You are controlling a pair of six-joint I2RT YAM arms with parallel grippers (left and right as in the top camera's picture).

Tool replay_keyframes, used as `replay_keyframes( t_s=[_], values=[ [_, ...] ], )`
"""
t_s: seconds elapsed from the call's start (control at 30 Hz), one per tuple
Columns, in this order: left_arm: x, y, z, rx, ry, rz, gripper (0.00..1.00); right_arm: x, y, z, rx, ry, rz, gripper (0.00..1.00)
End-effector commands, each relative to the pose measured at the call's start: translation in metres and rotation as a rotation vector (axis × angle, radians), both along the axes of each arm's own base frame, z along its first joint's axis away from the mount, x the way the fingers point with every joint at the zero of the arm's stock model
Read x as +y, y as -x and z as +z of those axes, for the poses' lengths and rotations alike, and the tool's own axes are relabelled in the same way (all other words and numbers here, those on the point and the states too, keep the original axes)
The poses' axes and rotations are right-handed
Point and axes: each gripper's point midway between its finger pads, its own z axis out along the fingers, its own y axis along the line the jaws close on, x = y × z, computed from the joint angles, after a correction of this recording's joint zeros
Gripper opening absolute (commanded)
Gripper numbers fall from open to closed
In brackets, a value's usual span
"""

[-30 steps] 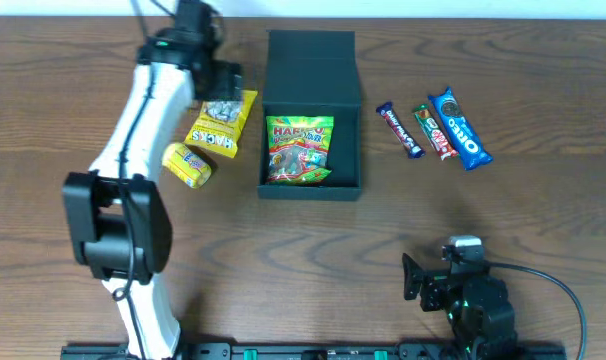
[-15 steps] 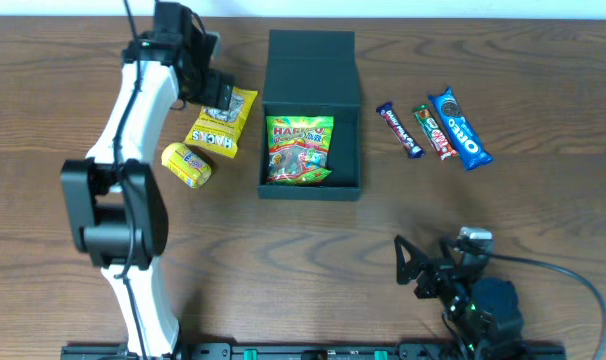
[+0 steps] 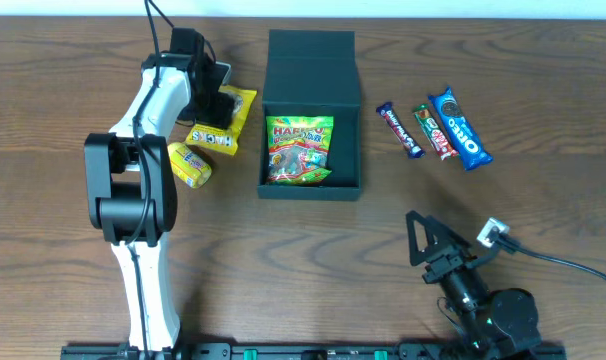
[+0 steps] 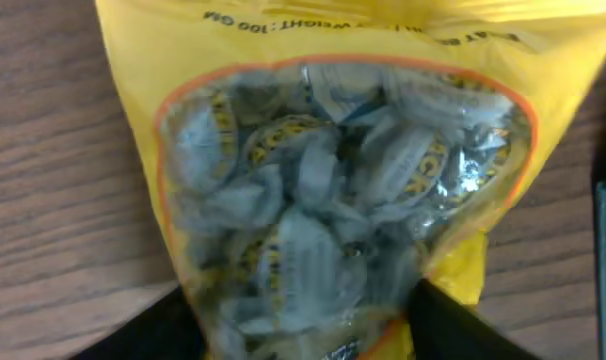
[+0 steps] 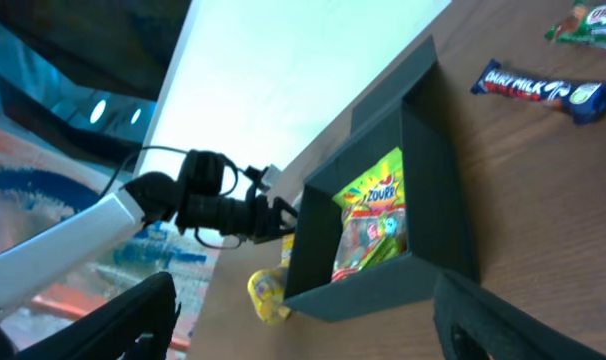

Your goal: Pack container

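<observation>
Left gripper (image 4: 298,330), jaws apart, straddles the yellow candy bag (image 4: 323,200); Haribo bag (image 3: 299,150) lies inside the container (image 3: 311,65); Oreo pack (image 3: 459,127) lies apart; right gripper (image 5: 303,290) is spread wide

OREO on blue packet (image 3: 460,128), HARIBO on gummy bag (image 3: 299,150) inside container (image 3: 311,65)

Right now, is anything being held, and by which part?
Cannot tell: left end effector flanks the yellow plastic candy bag; grip unclear. Right end effector empty.
</observation>
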Motion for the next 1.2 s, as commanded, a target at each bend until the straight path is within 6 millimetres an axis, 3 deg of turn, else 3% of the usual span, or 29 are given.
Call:
replay_keyframes(
  t_s=[0.0,0.1,0.27,0.5,0.67,0.8,0.97,1.07,1.17],
  values=[
    [0.001,0.005,-0.015,0.04,-0.001,-0.009,0.51,-0.016,-0.005,-0.002,0.008,0.004,-0.089,0.81],
    [0.001,0.005,-0.015,0.041,-0.002,0.001,0.34,-0.027,-0.009,0.005,-0.007,0.049,-0.143,0.79],
    [0.001,0.005,-0.015,0.049,0.008,0.051,0.07,-0.05,-0.02,0.033,0.002,0.219,-0.226,0.79],
    [0.001,0.007,-0.016,0.063,0.014,0.082,0.06,-0.09,-0.061,0.042,0.266,0.594,-0.254,0.8],
    [0.001,0.011,-0.016,0.083,0.019,0.103,0.06,-0.124,-0.121,0.047,0.467,0.863,-0.137,0.88],
    [0.001,0.012,-0.016,0.099,0.031,0.173,0.06,-0.14,-0.17,0.03,0.559,1.049,0.037,0.86],
    [0.001,0.014,-0.008,0.113,0.049,0.263,0.06,-0.163,-0.216,-0.012,0.676,1.191,0.138,0.83],
    [-0.001,0.008,0.015,0.076,0.07,0.291,0.06,-0.17,-0.232,-0.04,0.707,1.215,0.188,0.79],
    [-0.005,-0.004,0.066,-0.028,0.107,0.314,0.06,-0.178,-0.245,-0.072,0.719,1.144,0.222,0.73]
  ],
)
